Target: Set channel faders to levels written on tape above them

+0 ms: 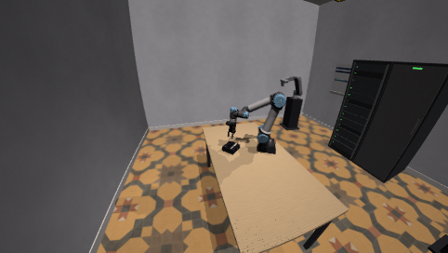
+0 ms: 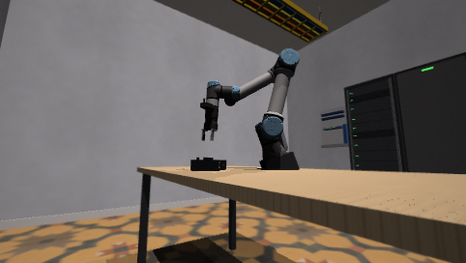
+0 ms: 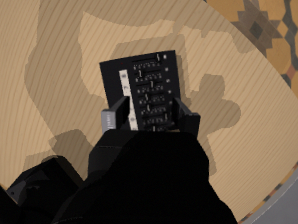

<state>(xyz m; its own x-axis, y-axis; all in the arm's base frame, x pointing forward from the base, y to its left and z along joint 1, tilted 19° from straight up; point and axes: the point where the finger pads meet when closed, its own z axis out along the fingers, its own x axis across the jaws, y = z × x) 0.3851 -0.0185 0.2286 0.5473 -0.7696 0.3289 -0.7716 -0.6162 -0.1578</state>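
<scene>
Near the far end of the wooden table [image 1: 279, 195], the black lighting desk [image 1: 230, 147] sits flat on the surface, at about 9 o'clock from the arm's base [image 1: 270, 148] in the top view. The gripper [image 2: 208, 135] hangs above the desk, well clear of it, pointing straight down with its jaws spread wide and nothing between them. In the wrist view, the desk [image 3: 143, 90] lies just beyond the 2 fingers, with a pale strip [image 3: 125, 90] running along its left side and rows of small faders to the right; cap positions and tape markings are too blurred to read. A dark server cabinet [image 1: 395, 116] stands at 3 o'clock.
</scene>
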